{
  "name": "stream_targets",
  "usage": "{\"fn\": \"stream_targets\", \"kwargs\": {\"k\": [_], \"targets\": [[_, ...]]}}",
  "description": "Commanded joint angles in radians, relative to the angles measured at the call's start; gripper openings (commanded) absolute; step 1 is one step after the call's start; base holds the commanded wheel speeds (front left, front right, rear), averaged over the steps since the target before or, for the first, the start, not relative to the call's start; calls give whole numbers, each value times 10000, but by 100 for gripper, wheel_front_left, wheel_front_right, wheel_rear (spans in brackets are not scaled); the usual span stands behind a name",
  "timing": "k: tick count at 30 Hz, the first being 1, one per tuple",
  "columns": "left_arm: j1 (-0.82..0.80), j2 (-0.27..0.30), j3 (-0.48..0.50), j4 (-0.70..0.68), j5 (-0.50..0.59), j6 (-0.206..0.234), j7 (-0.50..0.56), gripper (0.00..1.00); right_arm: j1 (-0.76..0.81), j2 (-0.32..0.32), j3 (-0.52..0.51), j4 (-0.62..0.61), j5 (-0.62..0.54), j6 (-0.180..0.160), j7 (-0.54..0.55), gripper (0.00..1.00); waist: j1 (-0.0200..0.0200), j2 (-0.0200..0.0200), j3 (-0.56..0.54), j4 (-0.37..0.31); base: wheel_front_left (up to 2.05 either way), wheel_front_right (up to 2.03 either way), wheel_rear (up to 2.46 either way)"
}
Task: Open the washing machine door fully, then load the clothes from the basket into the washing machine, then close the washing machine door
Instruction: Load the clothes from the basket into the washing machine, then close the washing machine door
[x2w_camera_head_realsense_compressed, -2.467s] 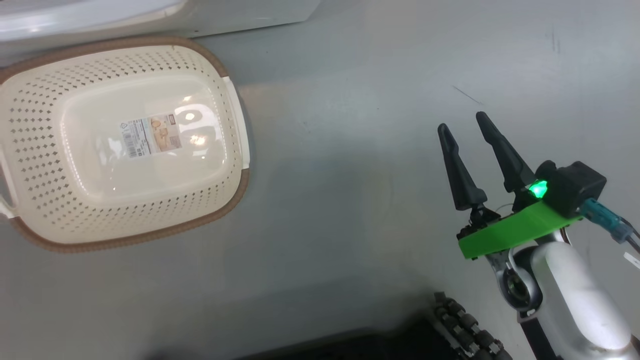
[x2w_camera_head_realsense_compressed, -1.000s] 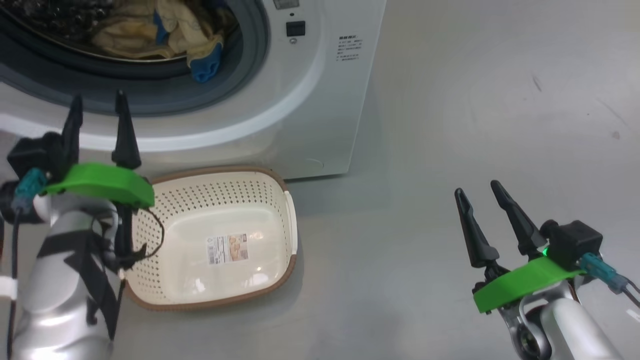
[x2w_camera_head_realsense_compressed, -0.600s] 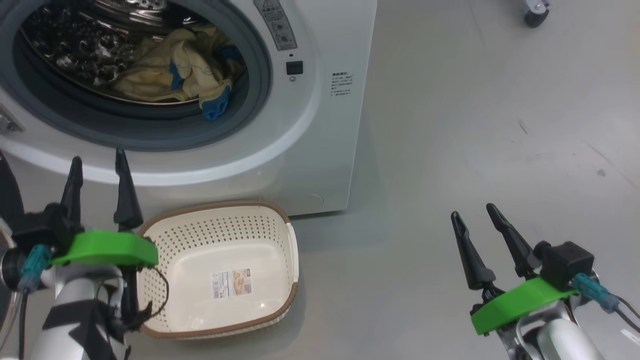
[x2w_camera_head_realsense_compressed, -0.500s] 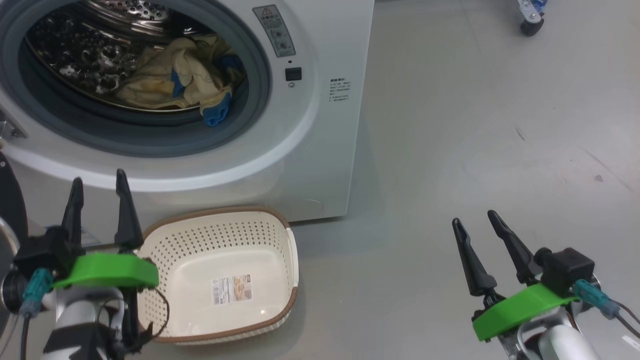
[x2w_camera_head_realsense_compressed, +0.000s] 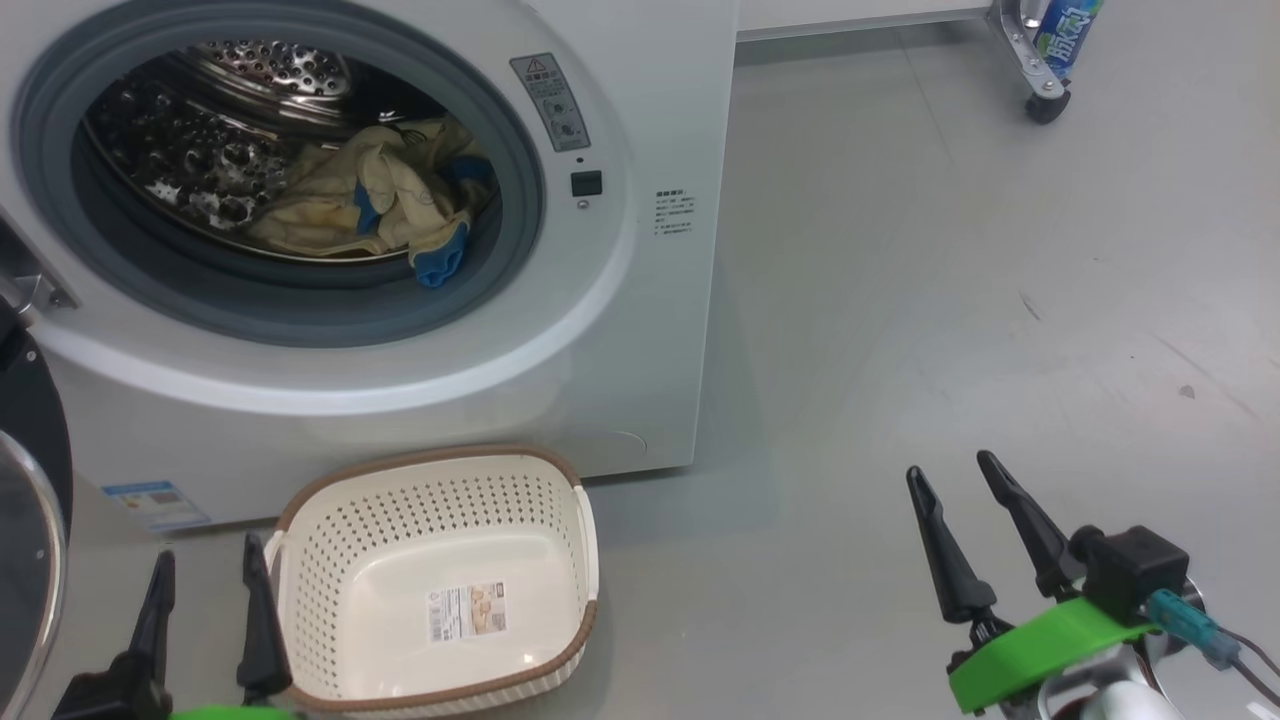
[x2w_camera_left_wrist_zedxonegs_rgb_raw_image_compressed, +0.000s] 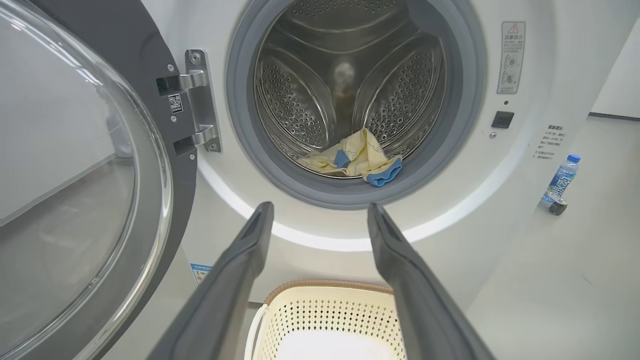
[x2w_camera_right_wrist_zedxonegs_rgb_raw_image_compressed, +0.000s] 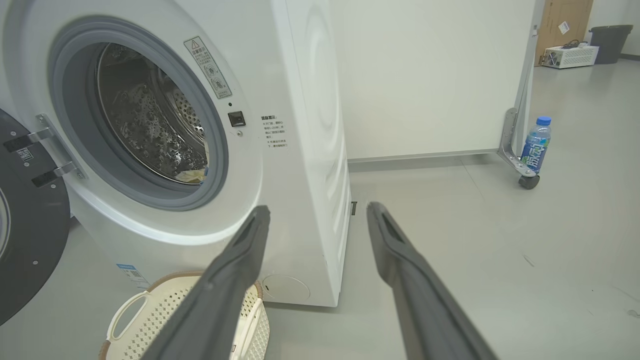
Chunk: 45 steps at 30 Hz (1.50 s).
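Note:
The white washing machine (x2w_camera_head_realsense_compressed: 640, 300) stands with its door (x2w_camera_left_wrist_zedxonegs_rgb_raw_image_compressed: 90, 175) swung wide open to the left on its hinge. Pale yellow clothes (x2w_camera_head_realsense_compressed: 370, 205) with blue cuffs lie in the steel drum, one cuff over the grey gasket. The cream basket (x2w_camera_head_realsense_compressed: 430, 456) sits on the floor in front of the washer, with just a sticker on its bottom. My left gripper (x2w_camera_head_realsense_compressed: 207, 548) is open beside the basket's left handle, holding nothing. Far to the right my right gripper (x2w_camera_head_realsense_compressed: 950, 467) is open over bare floor. The left wrist view looks between the left gripper (x2w_camera_left_wrist_zedxonegs_rgb_raw_image_compressed: 320, 207) at the clothes (x2w_camera_left_wrist_zedxonegs_rgb_raw_image_compressed: 352, 160).
A water bottle (x2w_camera_right_wrist_zedxonegs_rgb_raw_image_compressed: 535, 145) stands by a caster wheel (x2w_camera_right_wrist_zedxonegs_rgb_raw_image_compressed: 528, 181) of a white panel at the back right. Grey floor stretches to the right of the washer. The open door (x2w_camera_right_wrist_zedxonegs_rgb_raw_image_compressed: 25, 240) takes up the space left of the basket (x2w_camera_right_wrist_zedxonegs_rgb_raw_image_compressed: 150, 300).
The head camera has tilted up from the basket to the washer's open drum. In that view the left gripper is now at the bottom edge. Both grippers stay open.

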Motion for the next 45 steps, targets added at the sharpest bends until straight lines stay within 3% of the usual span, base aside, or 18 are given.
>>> {"fn": "stream_targets", "kwargs": {"k": [1, 13, 45], "targets": [[-225, 255, 454, -511, 94, 124, -20, 100, -89, -69, 108, -353, -101, 37, -95, 100, 1, 0, 26, 6, 0, 0, 0], [406, 221, 280, -1336, 359, 418, 6, 100, -94, -65, -101, -452, -299, 37, -95, 100, 1, 0, 236, 28, 0, 0, 0], [392, 184, 231, -1400, 308, 794, -3, 100, -304, -22, -299, -393, -460, 37, -95, 100, 1, 0, 529, 132, 0, 0, 0]]}}
